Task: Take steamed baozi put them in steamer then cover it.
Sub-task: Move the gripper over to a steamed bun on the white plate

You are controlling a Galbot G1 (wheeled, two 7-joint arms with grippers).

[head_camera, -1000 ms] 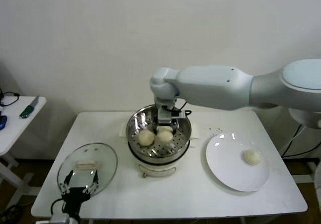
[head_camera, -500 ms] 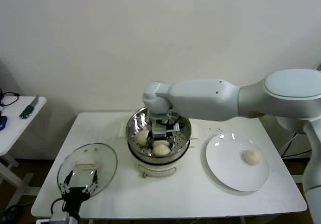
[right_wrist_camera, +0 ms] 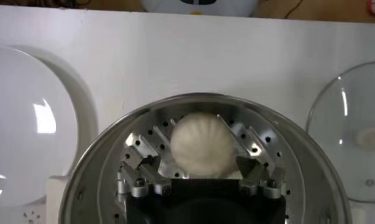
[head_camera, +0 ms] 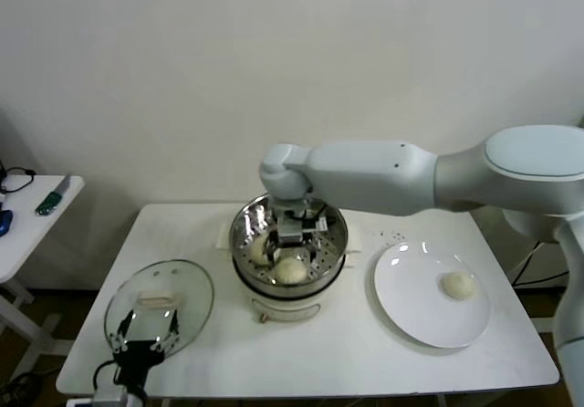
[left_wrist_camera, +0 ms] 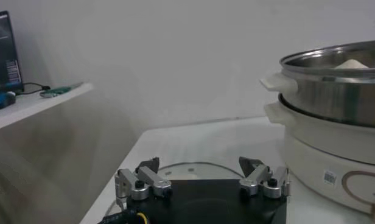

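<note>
The steamer (head_camera: 246,243) is a shiny steel basket on a cream pot base, standing mid-table. My right gripper (head_camera: 290,234) reaches down into it and is open. One baozi (right_wrist_camera: 203,145) lies on the perforated floor between its spread fingers, with a small gap on each side. This baozi (head_camera: 290,268) sits at the basket's near side, and a second baozi (head_camera: 261,245) lies partly hidden behind the gripper. Another baozi (head_camera: 458,285) rests on the white plate (head_camera: 415,311). The glass lid (head_camera: 192,288) lies flat at the front left. My left gripper (head_camera: 146,343) hangs open just over its near edge.
A small side table (head_camera: 36,215) with a few tools stands off to the left. The steamer (left_wrist_camera: 333,79) rises tall beside the left gripper (left_wrist_camera: 199,165). The plate (right_wrist_camera: 29,122) and lid (right_wrist_camera: 352,140) flank the steamer closely.
My right gripper has opened and let go of the baozi, which now lies at the near side of the basket. The right arm shifted slightly left. The left arm has not moved.
</note>
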